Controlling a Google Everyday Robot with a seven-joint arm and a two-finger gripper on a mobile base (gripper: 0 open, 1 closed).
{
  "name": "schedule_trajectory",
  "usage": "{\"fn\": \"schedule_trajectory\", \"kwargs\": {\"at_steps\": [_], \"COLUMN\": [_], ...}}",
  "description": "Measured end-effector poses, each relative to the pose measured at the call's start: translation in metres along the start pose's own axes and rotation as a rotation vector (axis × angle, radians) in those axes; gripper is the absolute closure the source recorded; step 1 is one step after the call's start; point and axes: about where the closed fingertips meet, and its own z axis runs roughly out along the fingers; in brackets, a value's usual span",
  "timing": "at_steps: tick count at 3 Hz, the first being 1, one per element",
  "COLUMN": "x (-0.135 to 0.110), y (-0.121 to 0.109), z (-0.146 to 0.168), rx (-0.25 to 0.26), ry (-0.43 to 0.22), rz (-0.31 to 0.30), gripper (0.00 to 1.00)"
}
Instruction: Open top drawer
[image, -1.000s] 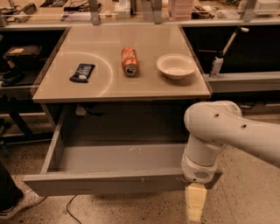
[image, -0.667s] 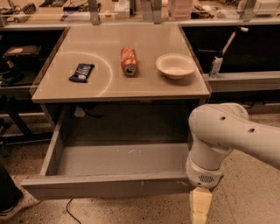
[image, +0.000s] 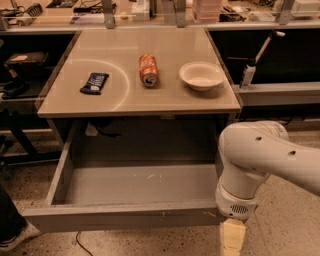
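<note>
The top drawer (image: 125, 218) stands pulled far out from under the tan tabletop (image: 140, 102). Its shallow grey tray (image: 142, 183) is open to view and holds nothing, with pale scratches near the middle. Its wide grey front panel runs along the bottom of the view. My gripper (image: 233, 238) hangs at the drawer's right front corner, below my white arm (image: 260, 157), right next to the end of the front panel. The arm hides the drawer's right side wall.
On the tabletop lie a dark snack packet (image: 94, 83), an orange can on its side (image: 148, 70) and a white bowl (image: 201, 75). Workbenches with clutter stand behind and at both sides. A shoe (image: 15, 239) and a cable (image: 82, 243) are on the floor at the lower left.
The drawer has slid a little further out toward the camera. My arm and gripper have moved toward the camera and slightly right with the front panel.
</note>
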Motion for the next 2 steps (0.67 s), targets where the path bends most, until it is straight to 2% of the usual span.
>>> {"fn": "schedule_trajectory", "kwargs": {"at_steps": [2], "x": [0.0135], "y": [0.0162], "z": [-0.0003], "rx": [-0.016], "ry": [-0.001], "rz": [0.036], "gripper": [0.00]}}
